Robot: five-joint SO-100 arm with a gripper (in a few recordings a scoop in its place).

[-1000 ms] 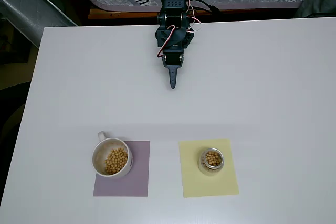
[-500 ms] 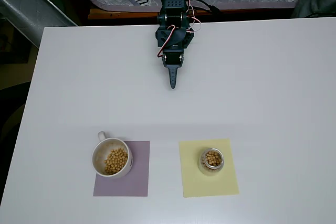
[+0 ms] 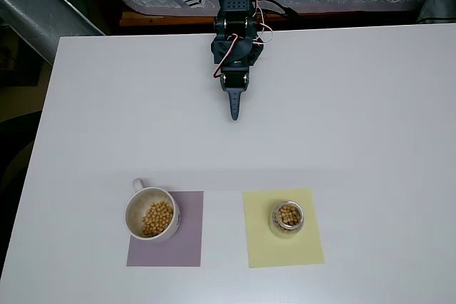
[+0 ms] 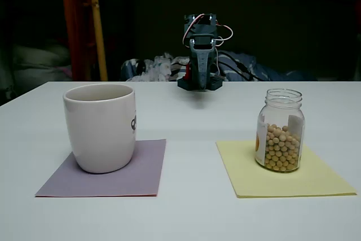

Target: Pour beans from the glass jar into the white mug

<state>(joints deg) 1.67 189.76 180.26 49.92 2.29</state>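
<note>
I see the claw [image 3: 234, 108] at the far side of the white surface [image 3: 356, 105], tip pointing toward the near side, fingers pressed together with nothing between them. It is well apart from both containers. In the overhead view the white mug [image 3: 150, 213] stands upright on a purple mat [image 3: 187, 240] at left, with beans [image 3: 157, 218] inside. The glass jar [image 3: 286, 218] stands upright on a yellow mat [image 3: 256, 236] at right. The fixed view shows the jar [image 4: 280, 130] roughly two-thirds full of beans [image 4: 279, 148], label on its side.
</note>
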